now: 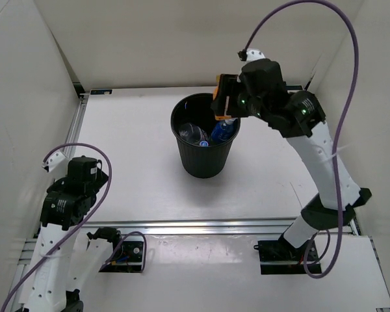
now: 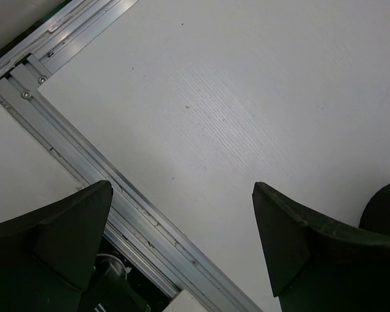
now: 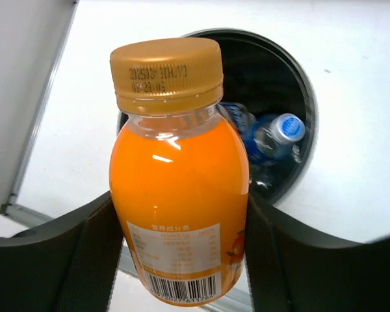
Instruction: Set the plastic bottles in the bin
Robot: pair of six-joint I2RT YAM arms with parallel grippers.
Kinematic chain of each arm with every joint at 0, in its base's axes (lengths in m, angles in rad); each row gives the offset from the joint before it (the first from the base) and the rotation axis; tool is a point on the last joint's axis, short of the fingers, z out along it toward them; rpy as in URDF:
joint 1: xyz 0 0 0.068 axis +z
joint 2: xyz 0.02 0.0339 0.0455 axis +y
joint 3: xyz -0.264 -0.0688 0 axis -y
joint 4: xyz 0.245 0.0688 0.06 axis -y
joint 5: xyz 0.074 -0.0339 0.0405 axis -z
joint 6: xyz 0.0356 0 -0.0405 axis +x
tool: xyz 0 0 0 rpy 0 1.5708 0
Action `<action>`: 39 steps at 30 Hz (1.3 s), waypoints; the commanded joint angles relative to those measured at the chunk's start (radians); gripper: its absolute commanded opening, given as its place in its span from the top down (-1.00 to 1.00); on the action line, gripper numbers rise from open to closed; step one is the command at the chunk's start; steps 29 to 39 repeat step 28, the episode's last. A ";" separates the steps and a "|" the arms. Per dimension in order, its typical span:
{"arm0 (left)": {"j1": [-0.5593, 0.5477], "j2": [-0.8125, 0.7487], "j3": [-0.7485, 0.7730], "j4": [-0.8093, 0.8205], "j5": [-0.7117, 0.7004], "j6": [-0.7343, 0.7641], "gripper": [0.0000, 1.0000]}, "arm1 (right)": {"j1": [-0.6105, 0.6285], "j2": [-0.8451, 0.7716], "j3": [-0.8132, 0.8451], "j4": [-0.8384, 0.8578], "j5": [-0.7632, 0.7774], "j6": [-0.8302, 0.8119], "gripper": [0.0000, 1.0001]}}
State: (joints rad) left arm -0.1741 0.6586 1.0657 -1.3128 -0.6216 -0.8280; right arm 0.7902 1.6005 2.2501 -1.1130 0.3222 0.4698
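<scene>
My right gripper [image 3: 182, 250] is opening around the short orange bottle [image 3: 179, 188], which has a gold cap and stands upright between the fingers. In the top view the right gripper [image 1: 225, 99] has it [image 1: 219, 88] above the far right rim of the round black bin [image 1: 182, 112]. The bin [image 3: 301, 78] lies beyond the bottle in the right wrist view. Inside it lie the blue-capped, blue-labelled bottle [image 3: 276, 133] [image 1: 225, 130] and a clear bottle [image 1: 195, 134]. The green bottle is not visible. My left gripper [image 2: 182, 240] is open and empty over the table near the front rail.
The left arm [image 1: 71, 192] is folded at the near left corner. An aluminium rail [image 2: 84, 162] runs along the table's front edge. White walls close in the left, back and right sides. A dark rounded shape [image 2: 387, 208] shows at the left wrist view's right edge.
</scene>
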 commanded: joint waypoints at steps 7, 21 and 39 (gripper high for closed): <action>-0.004 0.095 0.011 0.023 0.026 0.015 -1.00 | -0.042 0.135 0.005 -0.022 -0.181 -0.007 -1.00; -0.004 0.113 -0.039 0.159 -0.039 0.001 -1.00 | -0.358 -0.042 -0.122 -0.110 -0.374 0.012 -1.00; -0.004 0.248 0.034 0.158 -0.190 -0.097 -1.00 | -0.486 -0.139 -0.277 0.002 -0.400 -0.046 -1.00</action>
